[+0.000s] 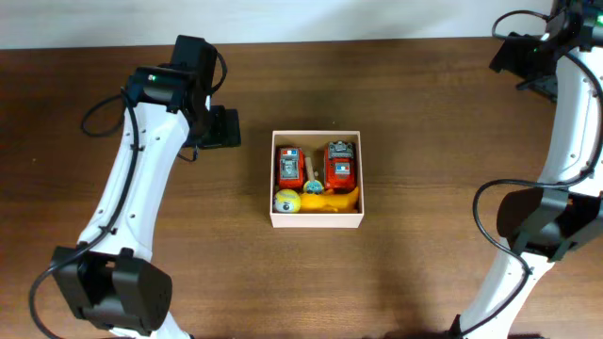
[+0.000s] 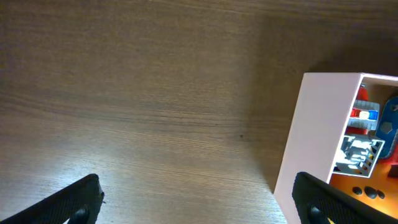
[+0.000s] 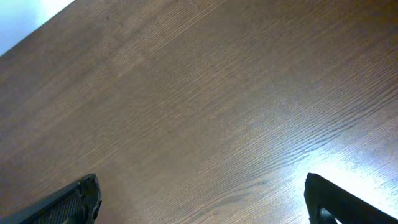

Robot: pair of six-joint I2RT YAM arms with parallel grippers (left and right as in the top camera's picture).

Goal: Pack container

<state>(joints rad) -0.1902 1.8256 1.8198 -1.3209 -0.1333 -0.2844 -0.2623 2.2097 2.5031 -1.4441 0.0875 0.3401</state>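
White-walled container (image 1: 317,223) sits centre of table (image 1: 424,122), toys (image 1: 339,165) in, looks packed — left gripper (image 2: 199,208) and right gripper (image 3: 199,205) both spread, empty; back left off straight, don't nudge the wall.

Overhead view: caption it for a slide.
Container holding two red toys and a yellow ball, centred on the wood table between left arm and right arm.

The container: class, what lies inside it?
Inside the container lie two red toys side by side, a yellow ball and a yellow toy. Whatever lies beneath them is covered.
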